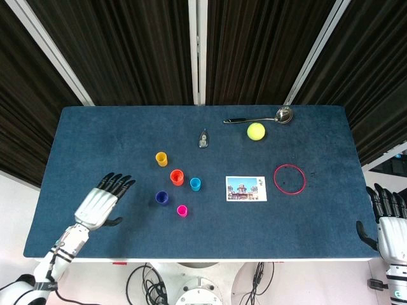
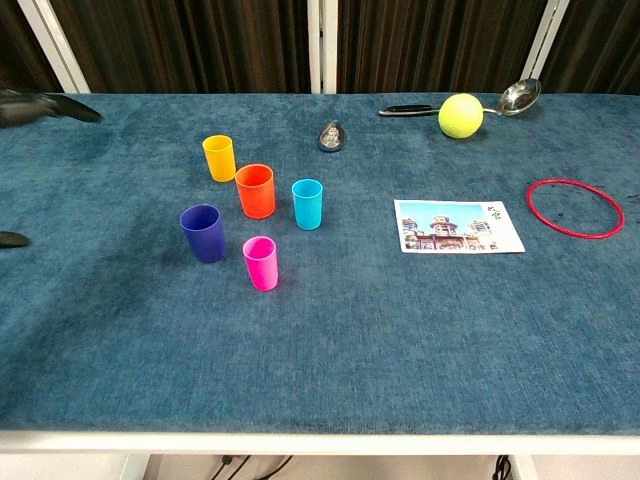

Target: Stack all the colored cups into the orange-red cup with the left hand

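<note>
The orange-red cup (image 1: 177,177) (image 2: 255,190) stands upright near the table's middle left. Around it stand a yellow cup (image 1: 161,158) (image 2: 219,157), a light blue cup (image 1: 195,184) (image 2: 307,203), a dark blue cup (image 1: 162,197) (image 2: 203,232) and a pink cup (image 1: 182,211) (image 2: 260,262), all upright and apart. My left hand (image 1: 102,202) hovers open over the table, left of the dark blue cup, fingers spread; only its dark fingertips (image 2: 45,107) show at the chest view's left edge. My right hand (image 1: 389,227) hangs open off the table's right front corner.
A postcard (image 1: 246,189) lies right of the cups, a red ring (image 1: 289,178) further right. A yellow-green ball (image 1: 255,131), a metal ladle (image 1: 261,118) and a small clear object (image 1: 203,139) lie toward the back. The blue table (image 1: 95,140) ends near my left forearm.
</note>
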